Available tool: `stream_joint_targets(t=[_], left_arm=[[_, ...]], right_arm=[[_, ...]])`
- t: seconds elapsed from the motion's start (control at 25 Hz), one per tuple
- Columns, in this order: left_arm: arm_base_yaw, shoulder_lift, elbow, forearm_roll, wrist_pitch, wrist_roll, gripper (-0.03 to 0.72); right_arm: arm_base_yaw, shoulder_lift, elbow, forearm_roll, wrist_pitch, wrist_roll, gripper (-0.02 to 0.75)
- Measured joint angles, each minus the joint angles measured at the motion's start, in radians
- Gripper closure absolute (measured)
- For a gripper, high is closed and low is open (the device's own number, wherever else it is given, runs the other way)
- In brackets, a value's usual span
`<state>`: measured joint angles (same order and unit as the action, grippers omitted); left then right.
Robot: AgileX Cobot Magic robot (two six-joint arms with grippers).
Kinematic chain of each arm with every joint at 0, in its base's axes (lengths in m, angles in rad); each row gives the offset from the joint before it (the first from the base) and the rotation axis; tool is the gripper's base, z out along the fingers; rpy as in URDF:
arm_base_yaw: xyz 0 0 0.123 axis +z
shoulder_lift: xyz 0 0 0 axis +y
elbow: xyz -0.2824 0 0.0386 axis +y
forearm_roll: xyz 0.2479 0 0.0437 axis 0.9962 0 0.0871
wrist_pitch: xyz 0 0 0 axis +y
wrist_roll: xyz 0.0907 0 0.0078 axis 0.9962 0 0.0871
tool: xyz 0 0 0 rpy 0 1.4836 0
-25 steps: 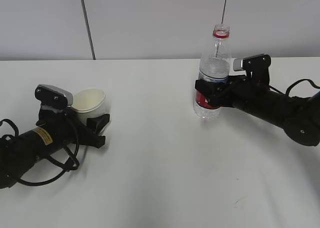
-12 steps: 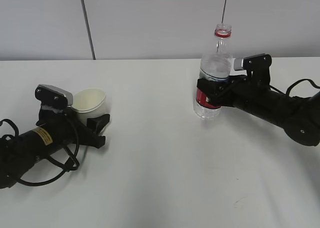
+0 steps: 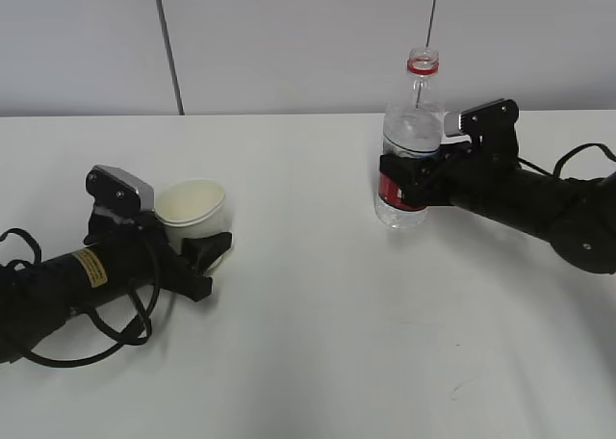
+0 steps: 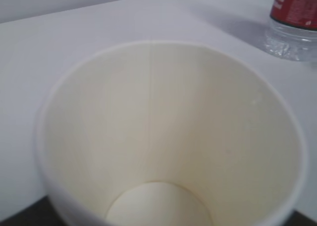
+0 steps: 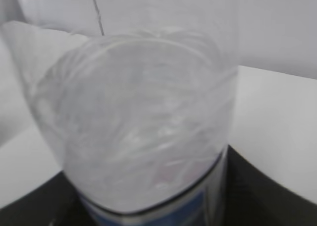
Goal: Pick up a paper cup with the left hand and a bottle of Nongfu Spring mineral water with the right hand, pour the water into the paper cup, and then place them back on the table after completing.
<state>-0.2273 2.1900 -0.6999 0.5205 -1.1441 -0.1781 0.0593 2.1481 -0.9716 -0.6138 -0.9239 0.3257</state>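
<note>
A cream paper cup [image 3: 191, 208] stands upright in my left gripper [image 3: 202, 232], which is shut on it low over the white table [image 3: 308, 343] at the left. The cup's empty inside [image 4: 163, 137] fills the left wrist view. My right gripper [image 3: 402, 181] is shut on the red label of a clear, uncapped bottle [image 3: 412, 121], held upright at the right of centre with its base at the table. Clear water [image 3: 399, 213] shows in its lower part. The bottle's body [image 5: 138, 117] fills the right wrist view, with dark fingers [image 5: 270, 191] at its sides.
The bottle's ribbed base and red label [image 4: 292, 18] show at the top right of the left wrist view, beyond the cup. A grey wall [image 3: 308, 44] runs behind the table. Loose black cables [image 3: 87, 333] hang from the left arm.
My left arm has carried the cup a little to the right and nearer the front. The right gripper and bottle have hardly moved.
</note>
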Motion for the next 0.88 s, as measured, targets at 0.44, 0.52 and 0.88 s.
stream_joint_targets(t=[0.44, 0.52, 0.88], left_arm=[[-0.12, -0.037, 0.0, 0.029, 0.001, -0.01, 0.293], [-0.13, -0.037, 0.0, 0.026, 0.001, -0.013, 0.293], [-0.172, -0.037, 0.0, 0.026, 0.001, -0.056, 0.293]], right_arm=[[0.0, -0.063, 0.0, -0.072, 0.116, -0.003, 0.311], [0.0, -0.07, 0.0, -0.09, 0.126, -0.004, 0.311], [0.0, -0.091, 0.0, -0.172, 0.157, -0.054, 0.311]])
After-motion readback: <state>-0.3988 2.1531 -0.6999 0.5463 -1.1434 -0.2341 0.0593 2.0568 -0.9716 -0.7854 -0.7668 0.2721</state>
